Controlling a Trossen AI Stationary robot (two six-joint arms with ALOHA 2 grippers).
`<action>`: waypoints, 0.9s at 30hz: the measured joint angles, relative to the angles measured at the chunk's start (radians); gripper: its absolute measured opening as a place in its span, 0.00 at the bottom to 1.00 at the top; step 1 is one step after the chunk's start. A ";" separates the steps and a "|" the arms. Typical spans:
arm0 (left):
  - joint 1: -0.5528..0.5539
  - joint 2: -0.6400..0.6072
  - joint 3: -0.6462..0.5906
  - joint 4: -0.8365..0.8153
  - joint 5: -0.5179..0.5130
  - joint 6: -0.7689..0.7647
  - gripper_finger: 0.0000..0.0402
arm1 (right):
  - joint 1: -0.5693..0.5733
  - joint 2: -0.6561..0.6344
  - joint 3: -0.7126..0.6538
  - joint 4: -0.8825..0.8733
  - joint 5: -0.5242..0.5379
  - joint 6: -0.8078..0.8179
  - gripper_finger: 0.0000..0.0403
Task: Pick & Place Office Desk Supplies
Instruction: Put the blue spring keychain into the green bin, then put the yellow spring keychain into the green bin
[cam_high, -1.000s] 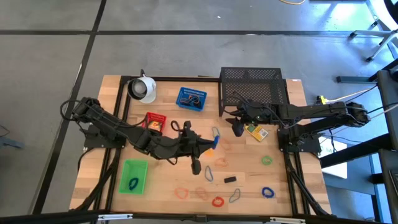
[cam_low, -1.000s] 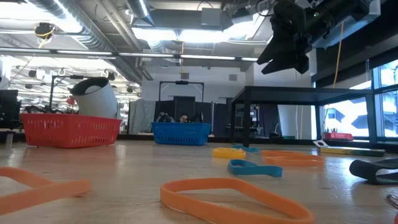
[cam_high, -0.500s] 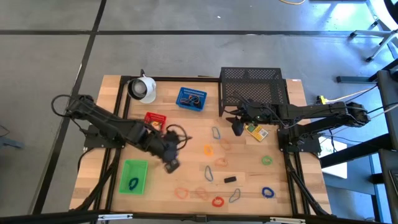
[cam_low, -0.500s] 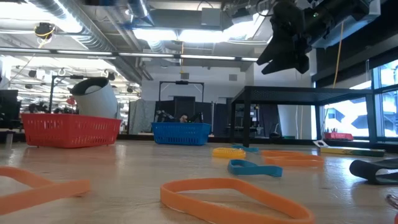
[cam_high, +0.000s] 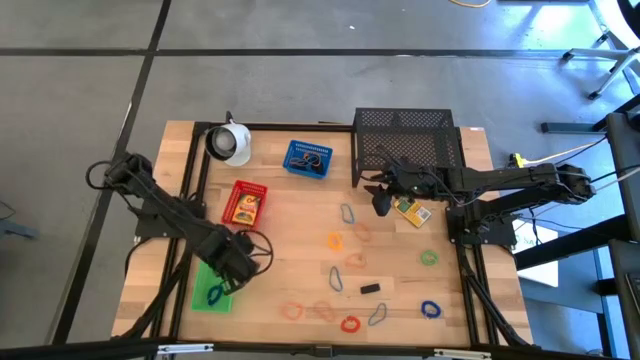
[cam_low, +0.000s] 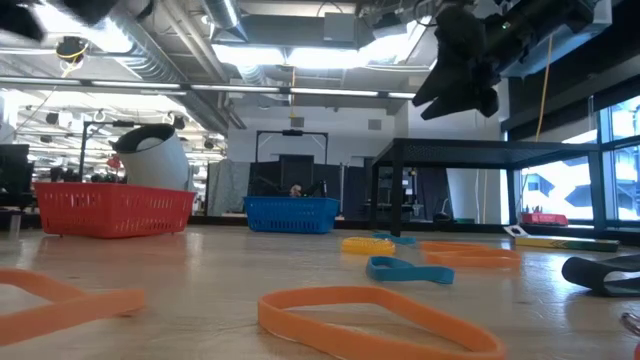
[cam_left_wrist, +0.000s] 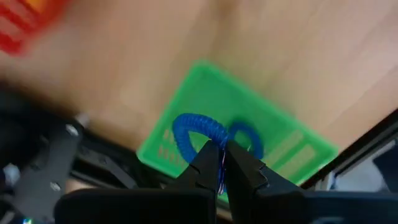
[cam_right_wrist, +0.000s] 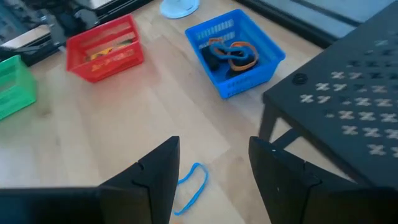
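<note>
My left gripper (cam_left_wrist: 220, 152) is shut on a blue band loop (cam_left_wrist: 193, 124) above the green tray (cam_left_wrist: 205, 84), where another blue loop (cam_left_wrist: 247, 138) lies. In the high view it (cam_high: 232, 264) hangs over the tray's far right corner (cam_high: 203, 272). My right gripper (cam_high: 383, 206) is open and empty, raised beside the yellow box (cam_high: 411, 212) in front of the black mesh rack (cam_high: 407, 140). The red tray (cam_high: 246, 201) and the blue tray (cam_high: 307, 158) stand on the table's far left part. My left gripper pinches the blue band loop at one end of the loop (cam_left_wrist: 208, 140) between its two fingertips. The fingers point down at the green tray. The rest of the loop stands out past the fingertips, clear of the tray.
Several loose bands lie on the table's near middle: orange (cam_high: 333, 241), blue (cam_high: 347, 214), green (cam_high: 429, 258), red (cam_high: 349, 323). A black clip (cam_high: 371, 288) and a grey wire clip (cam_high: 378, 316) lie among them. A white cup-like object (cam_high: 230, 142) stands far left.
My left gripper has gone from the table's middle toward the left and near edges, carrying the blue band loop, and now hangs over the green tray. It has stayed shut on the loop. My right arm has kept still.
</note>
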 joint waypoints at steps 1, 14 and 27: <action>-0.008 0.000 -0.028 0.017 0.025 -0.011 0.02 | 0.000 0.000 0.000 0.000 0.015 0.000 0.48; -0.032 0.001 -0.227 0.326 0.112 -0.067 0.03 | 0.000 0.000 0.000 0.000 0.047 -0.038 0.48; -0.032 0.001 -0.233 0.325 0.109 -0.070 0.19 | 0.000 0.000 0.000 0.000 -0.018 -0.075 0.48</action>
